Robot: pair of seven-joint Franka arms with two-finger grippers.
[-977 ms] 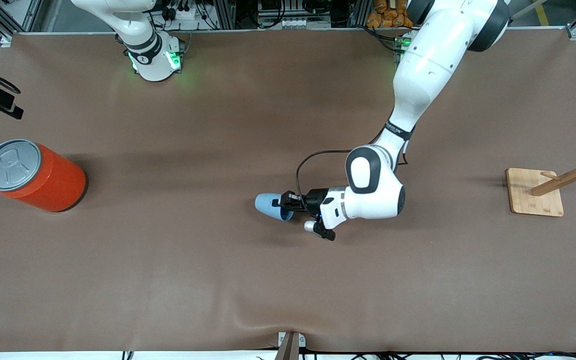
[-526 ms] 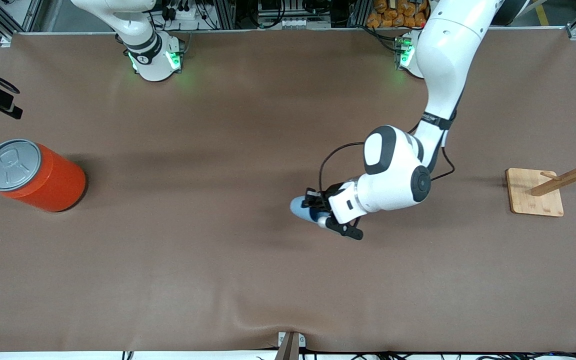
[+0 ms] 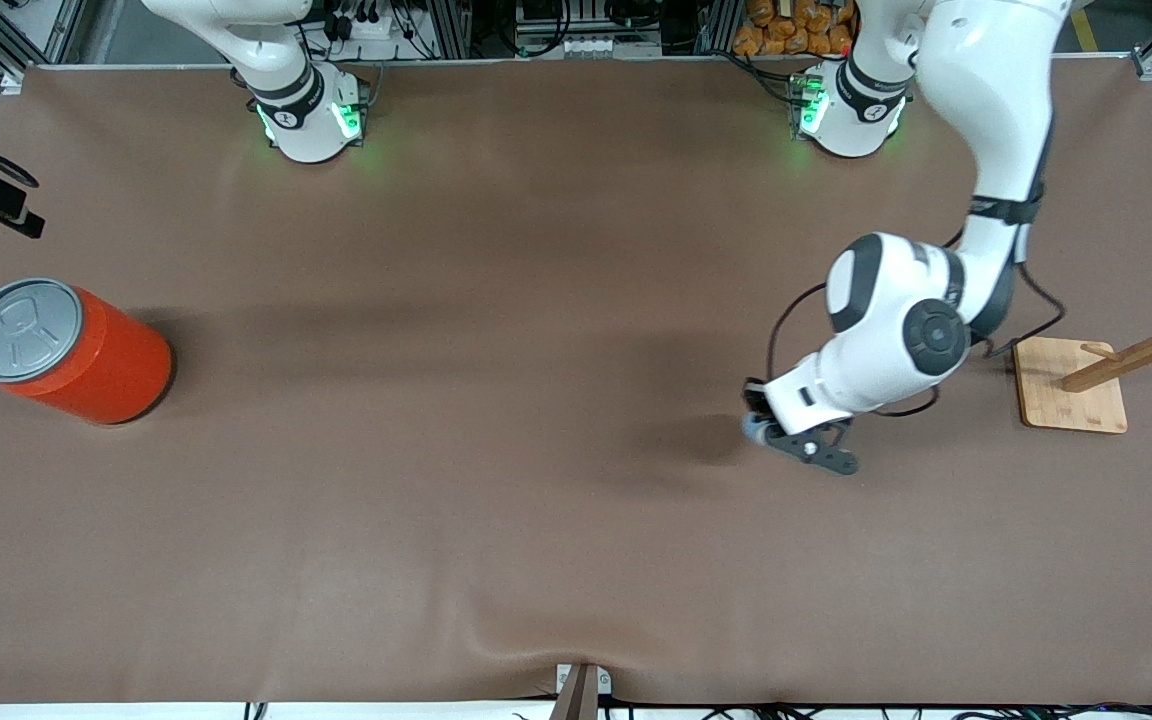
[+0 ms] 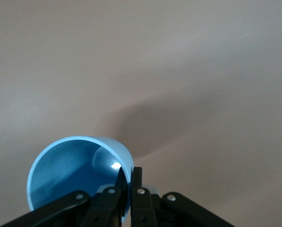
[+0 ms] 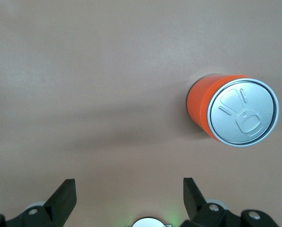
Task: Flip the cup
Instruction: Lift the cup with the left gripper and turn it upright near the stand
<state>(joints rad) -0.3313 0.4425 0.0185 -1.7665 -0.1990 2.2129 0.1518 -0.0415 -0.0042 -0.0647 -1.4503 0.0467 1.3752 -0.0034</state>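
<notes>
Left wrist view: cup [image 4: 79,175] pinched at rim.
I read it light, stiff, slippery; left gripper [image 4: 129,182] jaws clench its wall; right gripper [image 5: 129,196] waits, released.

Cup [image 4: 65,170] – smooth blue plastic, slight gloss, bright glint inside. Table cover [image 3: 496,520] – matt brown sheet, faintly rippled. Can [image 3: 96,365] – glossy orange wall, brushed grey metal lid. Rack [image 3: 1086,385] – pale bare wood. Arm shells [image 3: 896,330] – glossy white plastic; left gripper fingers [image 4: 138,189] matt black.
</notes>
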